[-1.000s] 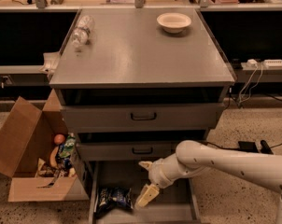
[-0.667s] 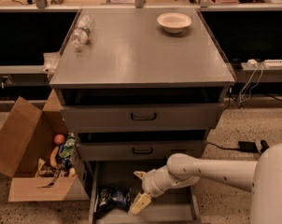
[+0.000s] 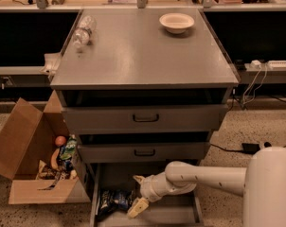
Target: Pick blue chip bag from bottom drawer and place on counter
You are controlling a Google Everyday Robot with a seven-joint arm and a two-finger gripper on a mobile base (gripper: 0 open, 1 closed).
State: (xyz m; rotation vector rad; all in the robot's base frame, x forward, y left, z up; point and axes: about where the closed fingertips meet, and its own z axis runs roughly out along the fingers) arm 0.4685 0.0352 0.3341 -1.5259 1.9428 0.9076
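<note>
The blue chip bag lies crumpled at the front left of the open bottom drawer. My gripper reaches into the drawer from the right on its white arm, just to the right of the bag. Its pale fingers stand apart, one up and one down, open beside the bag's right edge. The counter is the grey cabinet top above.
A white bowl stands at the counter's back right and a clear plastic bottle lies at its back left. An open cardboard box with small items stands left of the cabinet. Two upper drawers are shut above.
My gripper has moved left and down inside the bottom drawer, from its middle toward the chip bag. The bag has not moved.
</note>
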